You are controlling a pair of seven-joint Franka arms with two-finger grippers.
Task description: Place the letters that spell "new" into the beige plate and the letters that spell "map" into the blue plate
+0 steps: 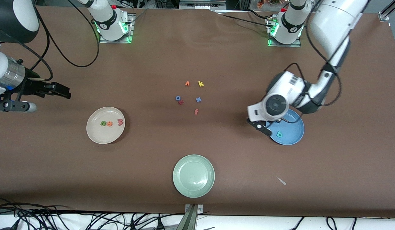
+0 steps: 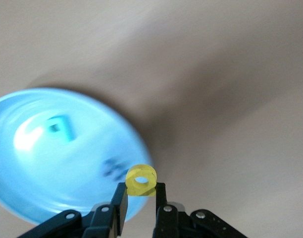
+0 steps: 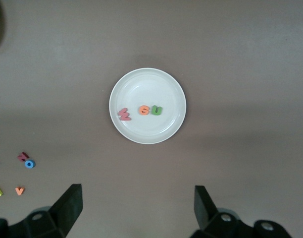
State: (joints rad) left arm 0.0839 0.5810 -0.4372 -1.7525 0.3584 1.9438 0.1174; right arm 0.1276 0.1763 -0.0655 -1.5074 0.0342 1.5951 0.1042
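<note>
Front view shows a matte brown table covering [image 1: 216, 153] with 3 round, shallow plates. On the beige plate [image 1: 96, 135], toward the right arm's end, the green n [image 1: 103, 123], orange e [image 1: 109, 123] and pinkish-red w [image 1: 120, 122] lie flat in a row, all small foam shapes. The blue plate [image 1: 295, 132], toward the left arm's end, carries the teal p [image 1: 279, 134]. A pale green plate [image 1: 193, 175] with a ridged rim lies nearest the camera. At mid-table, loose letters lie scattered: a yellow k [image 1: 201, 84], a blue x [image 1: 198, 99], an orange-red f [image 1: 196, 111] and a small orange v [image 1: 187, 83].

The left gripper [image 2: 140, 194] hangs over the blue plate's rim, bent at the wrist, fingers pinching the yellow a [image 2: 141, 180], a soft ring-like piece. The right gripper [image 3: 137, 203] waits, held up above the table's edge at its own end, fingers spread wide, holding nothing.
</note>
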